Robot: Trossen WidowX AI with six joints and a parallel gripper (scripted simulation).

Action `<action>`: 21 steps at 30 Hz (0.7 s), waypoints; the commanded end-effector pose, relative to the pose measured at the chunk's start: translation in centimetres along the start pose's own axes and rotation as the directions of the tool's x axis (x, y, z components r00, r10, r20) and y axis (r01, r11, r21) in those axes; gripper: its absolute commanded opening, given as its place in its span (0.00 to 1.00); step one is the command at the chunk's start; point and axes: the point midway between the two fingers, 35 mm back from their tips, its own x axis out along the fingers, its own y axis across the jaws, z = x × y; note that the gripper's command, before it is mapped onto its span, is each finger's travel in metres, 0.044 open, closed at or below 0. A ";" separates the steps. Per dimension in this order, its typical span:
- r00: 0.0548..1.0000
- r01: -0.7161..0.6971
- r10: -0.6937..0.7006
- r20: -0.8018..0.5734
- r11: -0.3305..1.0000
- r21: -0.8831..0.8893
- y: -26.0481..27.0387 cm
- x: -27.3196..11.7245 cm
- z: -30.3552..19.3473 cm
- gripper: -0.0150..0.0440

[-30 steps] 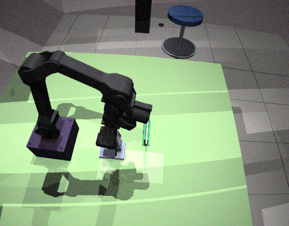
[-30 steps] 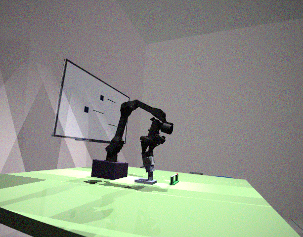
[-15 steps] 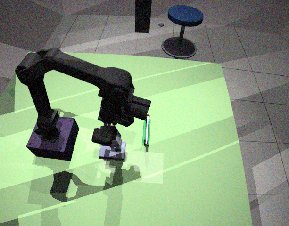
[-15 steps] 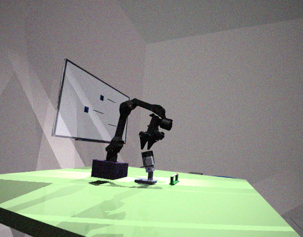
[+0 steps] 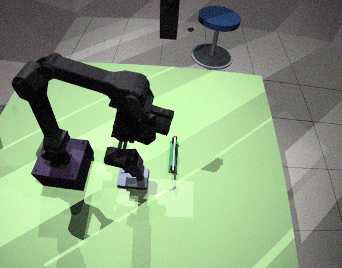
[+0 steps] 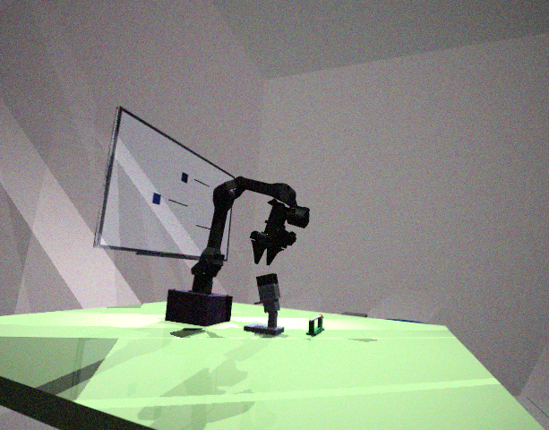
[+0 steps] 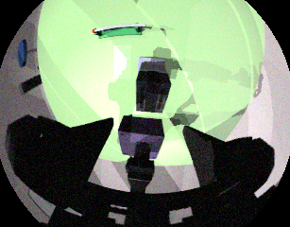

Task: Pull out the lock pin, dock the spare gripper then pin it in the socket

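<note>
My gripper [image 6: 262, 263] [image 7: 150, 125] is open and empty, its fingers pointing down. In the exterior view it hangs just above a dark two-part block [image 5: 133, 158] [image 6: 268, 292] [image 7: 153, 90], which looks like the spare gripper, with a gap between them. The block leans slightly on a narrow post over a pale base plate [image 5: 123, 179] [image 6: 252, 328] [image 7: 146, 60]. A small green bracket [image 5: 171, 161] [image 6: 315, 331] [image 7: 120, 33] beside it has two uprights and a pale rod with a red end along its top. Whether a pin crosses the post is too dark to tell.
The arm's purple base box [image 5: 64, 173] [image 6: 198, 309] [image 7: 140, 139] stands on the green table [image 5: 237, 201] [image 6: 311, 383], left of the pale plate in the top and exterior views. A blue stool [image 5: 220, 17] stands on the floor past the table's far edge. A whiteboard [image 6: 144, 157] hangs behind.
</note>
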 end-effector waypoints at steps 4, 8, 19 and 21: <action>0.998 0.004 -0.004 0.057 1.000 -0.003 0.0 -1.2 -0.5 1.00; 0.996 0.006 -0.006 0.087 1.000 -0.003 0.0 -1.8 -0.7 1.00; 0.986 0.010 -0.010 0.165 1.000 -0.002 0.1 -3.5 -1.3 1.00; 0.990 0.007 -0.007 0.137 1.000 -0.001 0.1 -2.8 -1.0 1.00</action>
